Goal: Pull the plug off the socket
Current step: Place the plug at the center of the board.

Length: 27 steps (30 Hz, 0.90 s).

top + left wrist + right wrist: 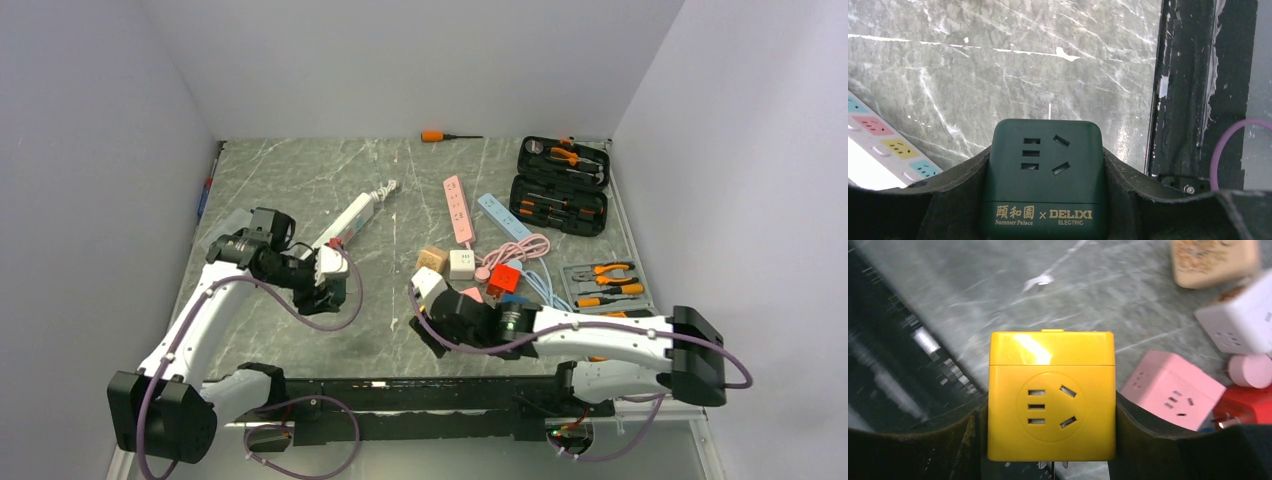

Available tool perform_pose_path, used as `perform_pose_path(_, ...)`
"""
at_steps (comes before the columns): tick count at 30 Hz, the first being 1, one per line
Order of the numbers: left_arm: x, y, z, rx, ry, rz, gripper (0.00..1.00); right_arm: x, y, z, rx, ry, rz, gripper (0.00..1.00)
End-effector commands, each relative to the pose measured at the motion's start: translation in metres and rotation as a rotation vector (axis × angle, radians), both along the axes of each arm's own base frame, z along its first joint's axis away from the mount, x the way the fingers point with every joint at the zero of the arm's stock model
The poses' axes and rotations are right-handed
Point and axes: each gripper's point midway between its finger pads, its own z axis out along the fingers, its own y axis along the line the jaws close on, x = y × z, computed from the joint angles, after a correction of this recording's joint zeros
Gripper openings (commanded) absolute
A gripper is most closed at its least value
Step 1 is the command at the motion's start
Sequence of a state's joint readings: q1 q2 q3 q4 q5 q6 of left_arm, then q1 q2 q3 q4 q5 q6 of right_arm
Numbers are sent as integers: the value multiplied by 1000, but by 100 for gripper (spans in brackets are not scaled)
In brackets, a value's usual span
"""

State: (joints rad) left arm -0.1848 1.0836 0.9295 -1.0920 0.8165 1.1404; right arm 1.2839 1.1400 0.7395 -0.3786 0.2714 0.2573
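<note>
Lying near the right claw's [1050, 437] yellow plug [1051, 395]: pink cube [1173, 395], white cube [1238, 325].

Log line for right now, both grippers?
left gripper shut on green socket cube | right gripper shut on yellow plug cube | cubes apart

A tabletop [290, 175] with a grey-green marble pattern, streaked with thin white veins, forms the floor of a three-sided booth. The back wall [400, 60], left wall [80, 160] and right wall [760, 150] are plain, matte and pale lavender-white, and they meet the table at straight seams. The light is soft and even, with only faint shadows; the wrist views catch pale glare on the polished surface. A black rail [450, 385] runs along the near edge.
</note>
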Motion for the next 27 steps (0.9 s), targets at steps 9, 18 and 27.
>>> perform_pose_path(9, 19, -27, -30, 13, 49, 93, 1, 99, 16, -24, 62, -57, -400, 3)
perform_pose_path(18, 13, -41, -56, 46, 121, 90, 0, 109, 7, -57, 38, -64, -513, 56)
perform_pose_path(27, 9, -48, -80, 65, 163, 124, 0, 101, 6, -29, 155, -39, -523, 100)
